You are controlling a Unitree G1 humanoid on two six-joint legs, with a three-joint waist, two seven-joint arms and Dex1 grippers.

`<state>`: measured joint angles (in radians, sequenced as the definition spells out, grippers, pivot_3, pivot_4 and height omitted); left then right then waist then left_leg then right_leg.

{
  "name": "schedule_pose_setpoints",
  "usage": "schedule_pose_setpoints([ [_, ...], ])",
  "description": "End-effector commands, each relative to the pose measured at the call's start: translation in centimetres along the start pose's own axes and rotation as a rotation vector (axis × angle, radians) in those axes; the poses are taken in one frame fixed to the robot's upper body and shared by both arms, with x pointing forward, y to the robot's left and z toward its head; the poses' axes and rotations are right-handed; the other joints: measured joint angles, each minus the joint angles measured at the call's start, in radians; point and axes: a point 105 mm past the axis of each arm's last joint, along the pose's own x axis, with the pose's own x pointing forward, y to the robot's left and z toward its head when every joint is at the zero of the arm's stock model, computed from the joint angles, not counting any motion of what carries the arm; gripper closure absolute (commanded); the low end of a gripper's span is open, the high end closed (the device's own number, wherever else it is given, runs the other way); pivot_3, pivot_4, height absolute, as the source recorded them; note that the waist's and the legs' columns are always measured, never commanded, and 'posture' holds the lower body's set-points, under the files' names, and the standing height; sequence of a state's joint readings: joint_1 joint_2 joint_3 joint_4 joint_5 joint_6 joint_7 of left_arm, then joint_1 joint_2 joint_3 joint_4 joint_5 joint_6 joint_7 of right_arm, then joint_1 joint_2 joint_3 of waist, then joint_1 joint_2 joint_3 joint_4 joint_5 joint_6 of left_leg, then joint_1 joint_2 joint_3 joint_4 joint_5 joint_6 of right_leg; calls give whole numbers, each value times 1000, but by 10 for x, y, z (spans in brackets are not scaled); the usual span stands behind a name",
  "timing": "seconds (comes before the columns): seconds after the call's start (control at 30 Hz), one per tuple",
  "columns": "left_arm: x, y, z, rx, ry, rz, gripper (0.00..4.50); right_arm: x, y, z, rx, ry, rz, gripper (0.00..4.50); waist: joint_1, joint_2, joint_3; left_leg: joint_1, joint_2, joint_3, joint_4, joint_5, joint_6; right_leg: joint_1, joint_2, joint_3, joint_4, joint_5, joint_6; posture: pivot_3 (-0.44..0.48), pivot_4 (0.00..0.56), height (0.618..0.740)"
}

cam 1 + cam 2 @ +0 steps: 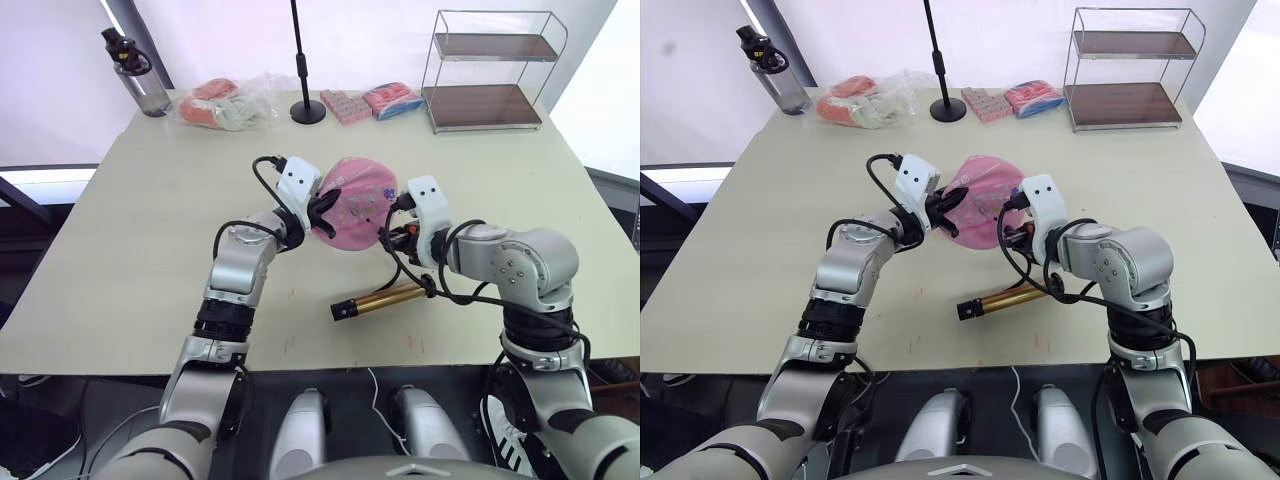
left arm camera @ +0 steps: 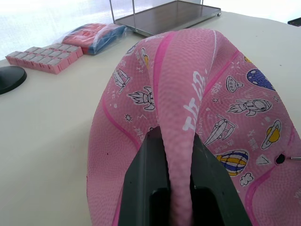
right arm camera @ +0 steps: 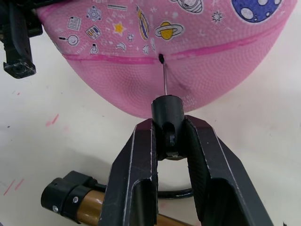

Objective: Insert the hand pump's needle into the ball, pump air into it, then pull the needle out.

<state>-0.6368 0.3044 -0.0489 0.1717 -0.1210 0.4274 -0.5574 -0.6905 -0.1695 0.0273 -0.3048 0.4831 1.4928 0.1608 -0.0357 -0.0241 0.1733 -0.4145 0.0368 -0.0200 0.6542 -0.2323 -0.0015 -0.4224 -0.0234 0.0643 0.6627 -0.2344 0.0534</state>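
The right gripper (image 3: 167, 141) was closed tight on the black fitting of the needle (image 3: 164, 80). The thin pin pointed at a small dark hole in the ball (image 3: 188, 56), and its tip sat right at the hole. The black hose (image 1: 405, 270) curled from the fitting down to the hand pump (image 1: 385, 298), which lay flat on the table (image 1: 130, 250) just in front of the ball and near the front edge.

The left gripper (image 2: 176, 155) was closed on a raised fold of the ball's soft pink skin. The ball looked squashed and flat, not round. It was held up on its edge between the two grippers, in the middle of the table.

There was lots of bare table to the left and right of the arms. At the back edge stood a black stand pole (image 1: 300, 60) on a round base. Beside it lay a clear bag of pink things (image 1: 225, 103), some pink packets (image 1: 345, 106) and a red and blue pack (image 1: 393, 100). A wire shelf rack (image 1: 490, 70) stood at the back right corner, and a water bottle (image 1: 135, 72) stood at the back left corner. All of these were well apart from the ball.
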Motion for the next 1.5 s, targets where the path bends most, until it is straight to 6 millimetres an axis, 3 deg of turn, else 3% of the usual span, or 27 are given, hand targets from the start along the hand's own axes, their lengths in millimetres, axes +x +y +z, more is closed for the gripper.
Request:
schedule_pose_setpoints([
  [0.03,1,-5,1,-4,-9,-18,4479,2,5,-2,-10,5,29,4173,0,0,0,0,0,0,0,0,0,0,0,0,0,0,0,0,150,731],
  [0.6,1,-9,-1,-9,1,-34,4479,8,2,-2,13,-6,8,4173,0,0,0,0,0,0,0,0,0,0,0,0,0,0,0,0,150,731],
  [1.5,0,-10,-4,-17,9,-37,4479,10,-19,-25,139,100,-98,4173,1,0,-1,0,0,-1,0,0,0,1,0,-1,-1,0,0,0,150,731],
])
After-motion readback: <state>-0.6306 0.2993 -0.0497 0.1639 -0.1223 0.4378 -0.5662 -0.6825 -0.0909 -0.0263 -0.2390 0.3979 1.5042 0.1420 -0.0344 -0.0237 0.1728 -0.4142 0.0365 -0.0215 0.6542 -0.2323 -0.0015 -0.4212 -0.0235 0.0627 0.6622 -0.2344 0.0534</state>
